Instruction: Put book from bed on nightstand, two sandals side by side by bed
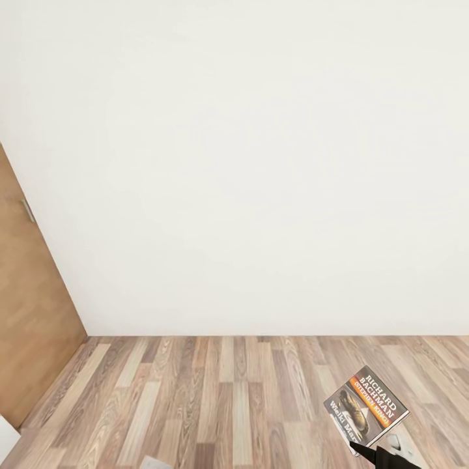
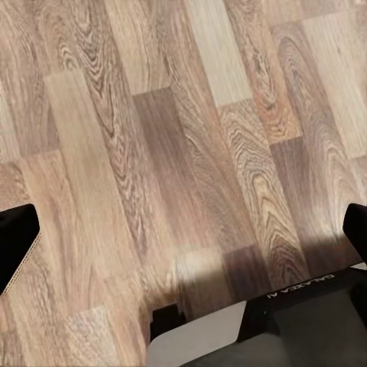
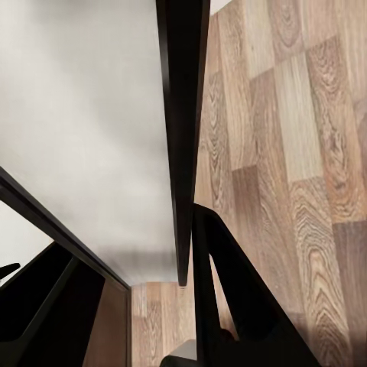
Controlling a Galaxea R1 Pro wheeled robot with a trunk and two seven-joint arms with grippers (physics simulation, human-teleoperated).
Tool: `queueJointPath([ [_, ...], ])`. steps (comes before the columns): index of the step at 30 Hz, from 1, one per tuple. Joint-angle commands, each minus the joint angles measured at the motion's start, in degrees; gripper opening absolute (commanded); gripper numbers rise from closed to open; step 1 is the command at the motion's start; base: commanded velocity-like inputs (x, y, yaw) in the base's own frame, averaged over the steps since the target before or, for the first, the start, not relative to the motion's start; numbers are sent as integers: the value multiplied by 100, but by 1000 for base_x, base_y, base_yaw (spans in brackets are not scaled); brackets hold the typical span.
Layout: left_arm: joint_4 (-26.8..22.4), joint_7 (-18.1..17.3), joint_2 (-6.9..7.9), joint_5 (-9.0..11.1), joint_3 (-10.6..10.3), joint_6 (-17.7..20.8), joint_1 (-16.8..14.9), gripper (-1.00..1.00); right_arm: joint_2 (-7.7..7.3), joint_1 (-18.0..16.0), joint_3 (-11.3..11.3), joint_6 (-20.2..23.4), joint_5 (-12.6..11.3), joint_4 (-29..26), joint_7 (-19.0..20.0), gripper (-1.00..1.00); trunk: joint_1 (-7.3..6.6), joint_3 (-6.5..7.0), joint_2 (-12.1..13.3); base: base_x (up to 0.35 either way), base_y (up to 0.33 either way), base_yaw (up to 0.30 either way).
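Observation:
The book [image 1: 368,404], a thin paperback with an orange band and "Richard Bachman" in white, hangs tilted above the wood floor at the lower right of the head view. My right gripper [image 1: 366,449] is shut on its lower edge. In the right wrist view the book [image 3: 183,115] appears edge-on as a pale block of pages with dark covers between the dark fingers [image 3: 229,306]. My left gripper [image 2: 183,233] is open over bare floor, with nothing between its fingertips [image 2: 15,237]. The bed, the nightstand and the sandals are out of view.
A plain white wall [image 1: 247,163] stands straight ahead. A brown wooden door [image 1: 32,312] closes off the left side. Grey-brown floor planks [image 1: 215,397] stretch from me to the wall. Part of my own base [image 2: 252,329] lies under the left gripper.

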Motion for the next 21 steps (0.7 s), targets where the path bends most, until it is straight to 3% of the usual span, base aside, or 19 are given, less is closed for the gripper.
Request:
queueJointPath([
  [1, 3, -22, -1, -56, 50, -19, -5, 100, -3, -6, 17, 54, -71, -6, 14, -100, 7, -13, -13, 332, 0, 0],
  [21, 3, -18, -4, -56, 50, -17, -5, 100, -3, -6, 17, 54, -71, -5, 18, -100, 7, -13, -13, 332, 0, 0],
])
